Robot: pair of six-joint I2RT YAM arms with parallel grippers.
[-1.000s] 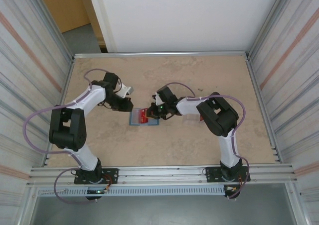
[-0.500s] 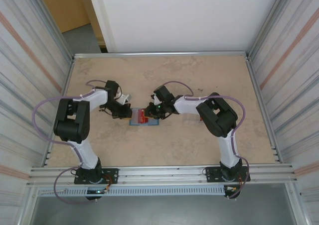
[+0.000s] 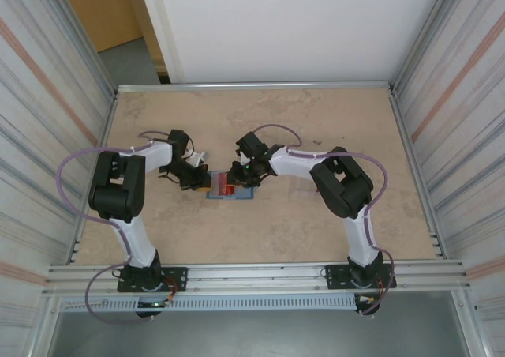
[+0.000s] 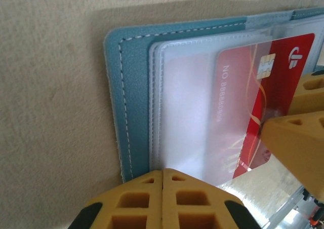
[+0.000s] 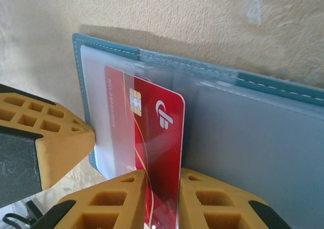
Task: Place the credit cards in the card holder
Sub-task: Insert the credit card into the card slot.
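Note:
The teal-blue card holder point(image 3: 215, 192) lies open on the table between both arms, its clear sleeves facing up. A red credit card point(image 5: 157, 132) with a chip and a white logo sits partly inside a sleeve, its far half sticking out. My right gripper point(image 5: 163, 181) stands over the card's outer end, open by a narrow gap, with the card's face showing between the fingers. My left gripper point(image 4: 163, 172) is shut, its tips resting at the edge of the card holder point(image 4: 134, 102) and its sleeve. From above, the left gripper point(image 3: 202, 181) and right gripper point(image 3: 236, 178) flank the red credit card point(image 3: 227, 186).
The sandy tabletop point(image 3: 316, 120) is ringed by a metal rail point(image 3: 252, 86) and corrugated walls. In the left wrist view a yellow finger point(image 4: 298, 143) of the right gripper stands at the card's edge. A finger point(image 5: 45, 138) of the left gripper is close by in the right wrist view.
The left gripper has moved down to the card holder's left edge and closed fully. The right gripper's jaws have parted a little over the card.

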